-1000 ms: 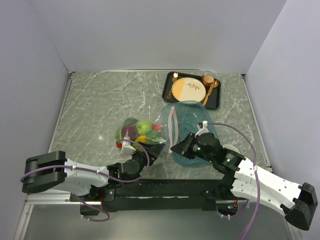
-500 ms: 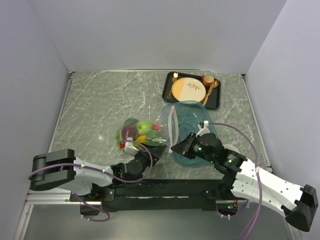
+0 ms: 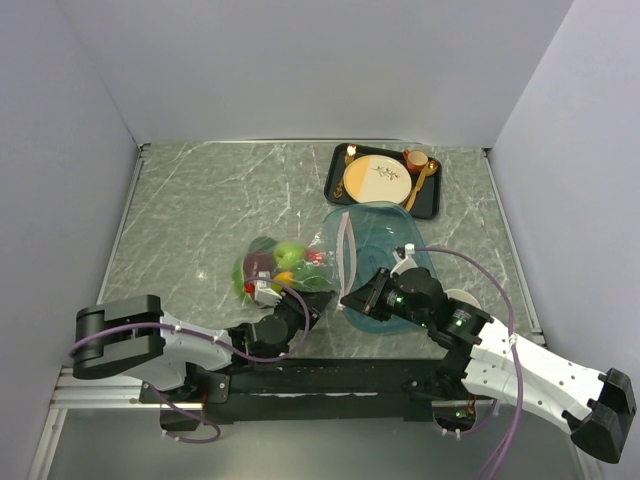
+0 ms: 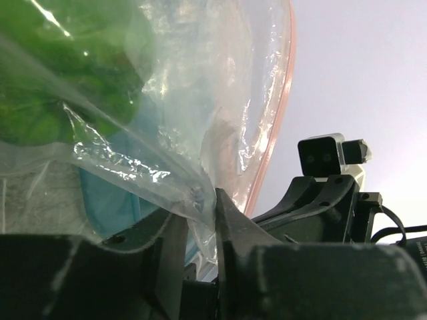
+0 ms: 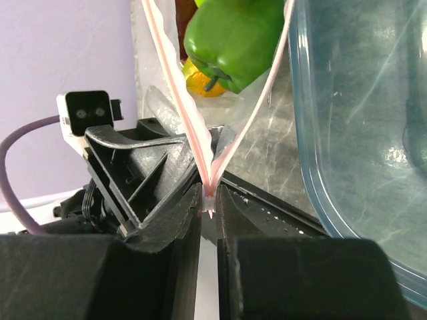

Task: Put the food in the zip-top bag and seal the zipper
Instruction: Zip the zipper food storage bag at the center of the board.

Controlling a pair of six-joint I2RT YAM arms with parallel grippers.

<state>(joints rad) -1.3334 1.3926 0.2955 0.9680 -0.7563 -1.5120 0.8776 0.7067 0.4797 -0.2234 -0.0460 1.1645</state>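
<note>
Zip-top bag (image 3: 300, 265) looks thin, floppy, slick w/ light food (image 3: 288, 252), so hold by stiffer zipper (image 5: 177, 93): R gripper (image 5: 209, 200) pinches its end, L gripper (image 4: 198, 213) nips film.

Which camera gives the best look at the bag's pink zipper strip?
Right wrist: both halves of the zipper show close up, meeting in a V at the right fingers. Top external shows a thin pale line at the teal tray's edge; left wrist shows one pink edge through the bag.
</note>
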